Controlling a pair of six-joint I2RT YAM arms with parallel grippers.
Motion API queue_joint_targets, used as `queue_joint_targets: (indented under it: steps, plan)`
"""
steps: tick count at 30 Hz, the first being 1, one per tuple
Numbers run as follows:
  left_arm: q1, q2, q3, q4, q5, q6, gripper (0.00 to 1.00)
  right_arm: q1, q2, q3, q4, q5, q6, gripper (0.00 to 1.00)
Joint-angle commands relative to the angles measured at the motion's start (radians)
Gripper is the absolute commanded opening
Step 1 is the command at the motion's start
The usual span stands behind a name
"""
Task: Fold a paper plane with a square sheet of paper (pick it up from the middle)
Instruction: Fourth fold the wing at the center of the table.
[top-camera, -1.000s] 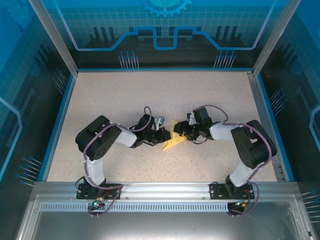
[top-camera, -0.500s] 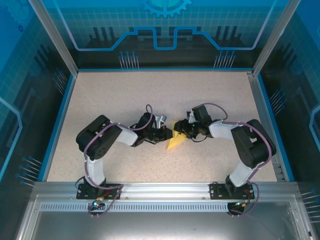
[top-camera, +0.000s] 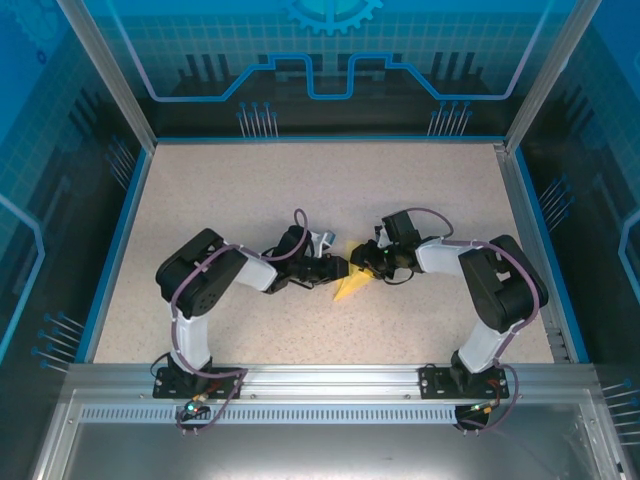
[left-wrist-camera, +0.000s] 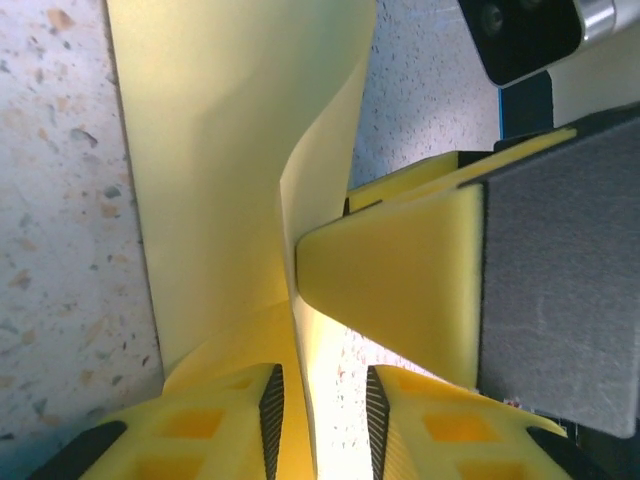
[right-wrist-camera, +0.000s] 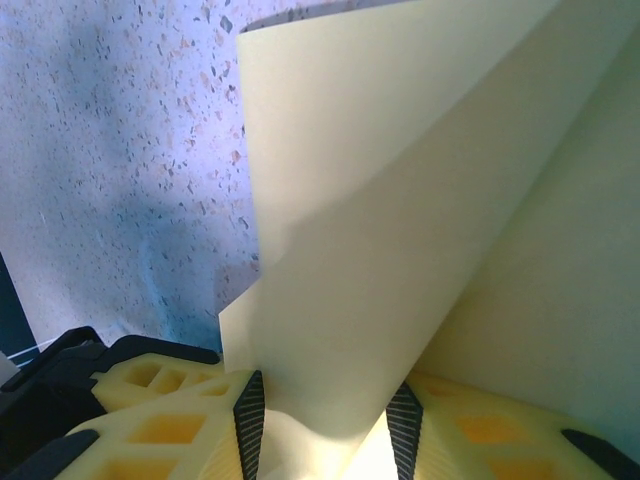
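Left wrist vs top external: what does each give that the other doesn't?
Left wrist: a close-up of the yellow paper standing on edge and curved, running into the gap at the left gripper, whose jaws stand apart. A grey-padded finger of the right gripper sits right beside the sheet.
Top external: the whole layout, with both arms bent inward, meeting mid-table, and the paper's pointed tip aimed toward the bases.
Both: the paper between the two grippers, above the speckled surface.
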Motion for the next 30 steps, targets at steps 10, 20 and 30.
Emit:
queue_joint_targets:
  steps: [10,20,30]
  plan:
    - [-0.014,-0.079,-0.047,-0.068,-0.014,0.022,0.36,-0.005,0.035,0.017,-0.057,0.033,0.018,0.41]
    - [-0.029,-0.031,0.008,-0.108,-0.018,0.036,0.32,-0.005,0.042,0.018,-0.051,0.026,0.029,0.42]
    - [-0.031,-0.005,0.041,-0.132,-0.030,0.046,0.17,-0.010,0.032,0.011,-0.028,-0.002,0.022,0.43]
